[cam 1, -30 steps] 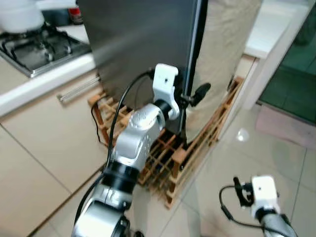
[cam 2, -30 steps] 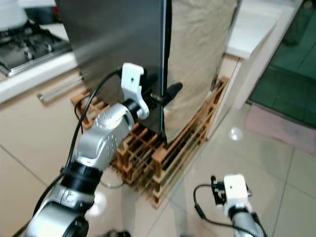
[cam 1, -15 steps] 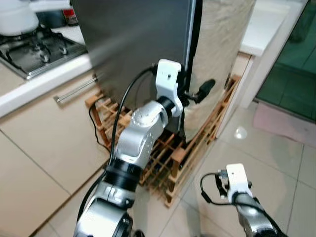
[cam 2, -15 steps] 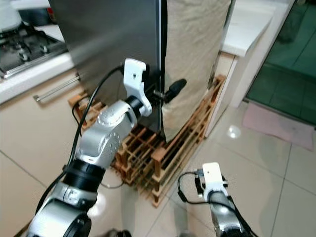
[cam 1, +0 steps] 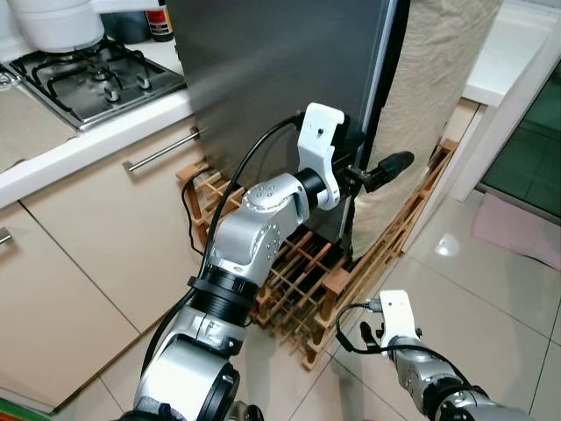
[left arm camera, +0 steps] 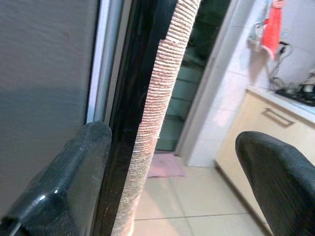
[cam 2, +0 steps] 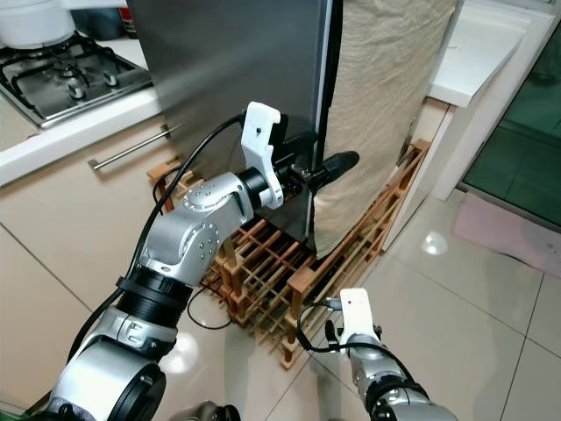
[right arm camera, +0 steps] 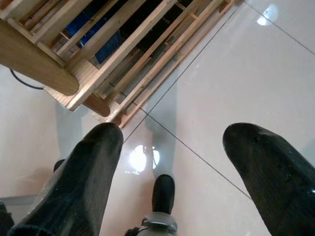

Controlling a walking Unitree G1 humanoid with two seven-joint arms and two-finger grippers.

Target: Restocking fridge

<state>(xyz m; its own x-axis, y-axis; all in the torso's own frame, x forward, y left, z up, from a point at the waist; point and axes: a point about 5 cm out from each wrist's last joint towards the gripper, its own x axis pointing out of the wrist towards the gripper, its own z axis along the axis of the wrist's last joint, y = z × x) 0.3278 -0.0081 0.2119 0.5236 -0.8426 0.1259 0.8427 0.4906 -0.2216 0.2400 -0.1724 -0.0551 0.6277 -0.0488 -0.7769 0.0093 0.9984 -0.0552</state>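
The fridge's door (cam 1: pixel 280 79) stands shut, with a black edge strip (left arm camera: pixel 130 123) beside a beige woven cloth (cam 1: pixel 438 96) that drapes the door's front. My left gripper (left arm camera: pixel 172 182) is raised to that edge and is open. In the left wrist view the strip and the cloth's edge lie between its two black fingers (left arm camera: pixel 64 182), one finger against the steel face. My right arm (cam 1: pixel 394 320) hangs low near the floor. Its gripper (right arm camera: pixel 177 167) is open over the tiles, holding nothing.
A wooden wine rack (cam 1: pixel 298 272) lies on the floor at the fridge's foot, close to my right arm. A counter with a gas hob (cam 1: pixel 88 74) and a white pot (cam 1: pixel 53 22) runs to the left, with drawers (cam 1: pixel 162 151) below. Glossy tiled floor (cam 1: pixel 500 289) opens to the right.
The camera has shifted, so the scene sits further right. My right arm has swung left, toward the wine rack. My left gripper stays at the door's edge.
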